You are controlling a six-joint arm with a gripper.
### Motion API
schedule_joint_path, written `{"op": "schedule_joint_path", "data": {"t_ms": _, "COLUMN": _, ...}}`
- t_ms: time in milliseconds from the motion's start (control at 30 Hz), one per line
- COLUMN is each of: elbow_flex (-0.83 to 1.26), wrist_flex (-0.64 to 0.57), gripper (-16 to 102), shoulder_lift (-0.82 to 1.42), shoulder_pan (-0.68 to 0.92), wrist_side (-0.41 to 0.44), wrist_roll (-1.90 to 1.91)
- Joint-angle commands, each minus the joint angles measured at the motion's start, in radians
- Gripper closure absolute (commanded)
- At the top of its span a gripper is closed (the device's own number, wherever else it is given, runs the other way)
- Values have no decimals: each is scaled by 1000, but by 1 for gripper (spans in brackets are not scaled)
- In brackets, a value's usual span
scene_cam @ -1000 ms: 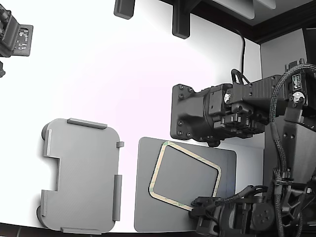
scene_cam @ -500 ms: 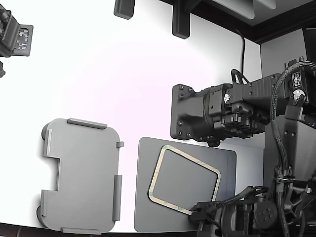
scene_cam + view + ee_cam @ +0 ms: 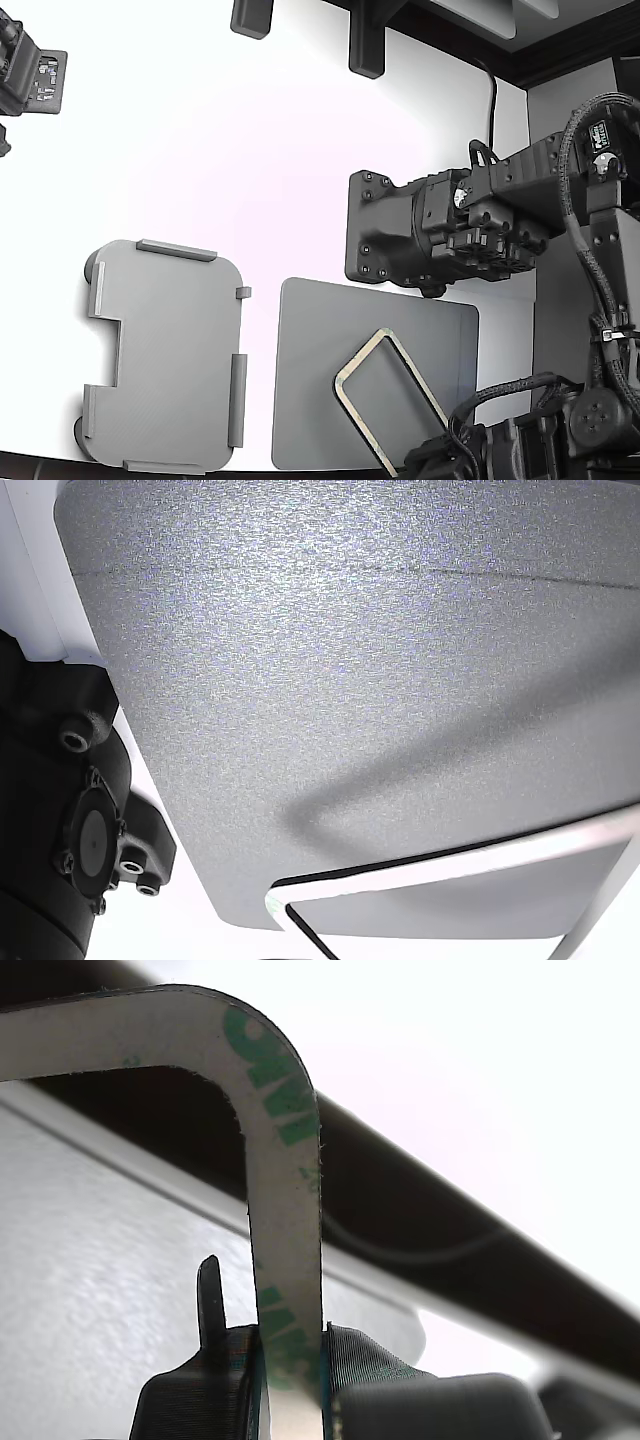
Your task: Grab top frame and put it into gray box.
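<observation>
The top frame (image 3: 358, 355), a thin pale outline with rounded corners, is raised off the dark gray mat (image 3: 320, 340) and tilted steeply, so it looks narrow. My gripper (image 3: 428, 458) is at the exterior view's lower right and is shut on the frame's near edge. In the wrist view the two pads clamp the frame strip (image 3: 285, 1160), which shows green marks, at the gripper (image 3: 292, 1380). The frame also shows in the other view (image 3: 450, 865) above the mat (image 3: 350, 660). The gray box (image 3: 165, 350), a light gray tray with raised tabs, lies empty at the exterior view's left.
The black base of my arm (image 3: 400, 232) sits at the mat's far edge. A dark camera unit (image 3: 30, 70) sits at the far left, and two black posts (image 3: 366, 45) stand at the back. A white tabletop gap separates the mat from the box.
The frame lay flat on the mat, turned a little, and is now lifted and tipped up on edge. My gripper has pulled toward the exterior view's lower right with it.
</observation>
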Motion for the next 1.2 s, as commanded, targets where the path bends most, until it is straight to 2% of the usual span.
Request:
{"op": "schedule_joint_path", "data": {"t_ms": 0, "elbow_flex": -98, "wrist_flex": 78, "gripper": 97, "shoulder_lift": 17, "shoulder_pan": -41, "wrist_side": 109, "wrist_roll": 319}}
{"op": "schedule_joint_path", "data": {"t_ms": 100, "elbow_flex": -141, "wrist_flex": 144, "gripper": 97, "shoulder_lift": 21, "shoulder_pan": -71, "wrist_side": 241, "wrist_roll": 477}}
{"op": "schedule_joint_path", "data": {"t_ms": 167, "elbow_flex": -164, "wrist_flex": 192, "gripper": 97, "shoulder_lift": 32, "shoulder_pan": -110, "wrist_side": 282, "wrist_roll": 583}}
{"op": "schedule_joint_path", "data": {"t_ms": 267, "elbow_flex": -193, "wrist_flex": 225, "gripper": 98, "shoulder_lift": 57, "shoulder_pan": -183, "wrist_side": 321, "wrist_roll": 629}}
{"op": "schedule_joint_path", "data": {"t_ms": 367, "elbow_flex": -221, "wrist_flex": 253, "gripper": 98, "shoulder_lift": 81, "shoulder_pan": -265, "wrist_side": 322, "wrist_roll": 657}}
{"op": "schedule_joint_path", "data": {"t_ms": 500, "elbow_flex": -221, "wrist_flex": 249, "gripper": 99, "shoulder_lift": 117, "shoulder_pan": -371, "wrist_side": 354, "wrist_roll": 838}}
{"op": "schedule_joint_path", "data": {"t_ms": 633, "elbow_flex": -272, "wrist_flex": 262, "gripper": 99, "shoulder_lift": 114, "shoulder_pan": -477, "wrist_side": 314, "wrist_roll": 911}}
{"op": "schedule_joint_path", "data": {"t_ms": 733, "elbow_flex": -327, "wrist_flex": 272, "gripper": 99, "shoulder_lift": 77, "shoulder_pan": -574, "wrist_side": 229, "wrist_roll": 928}}
{"op": "schedule_joint_path", "data": {"t_ms": 800, "elbow_flex": -416, "wrist_flex": 350, "gripper": 99, "shoulder_lift": 17, "shoulder_pan": -623, "wrist_side": 201, "wrist_roll": 1155}}
{"op": "schedule_joint_path", "data": {"t_ms": 933, "elbow_flex": -419, "wrist_flex": 348, "gripper": 99, "shoulder_lift": -8, "shoulder_pan": -670, "wrist_side": 236, "wrist_roll": 1838}}
{"op": "schedule_joint_path", "data": {"t_ms": 1067, "elbow_flex": -449, "wrist_flex": 350, "gripper": 99, "shoulder_lift": -66, "shoulder_pan": -718, "wrist_side": 225, "wrist_roll": 2029}}
{"op": "schedule_joint_path", "data": {"t_ms": 1167, "elbow_flex": -469, "wrist_flex": 350, "gripper": 99, "shoulder_lift": -109, "shoulder_pan": -744, "wrist_side": 199, "wrist_roll": 2327}}
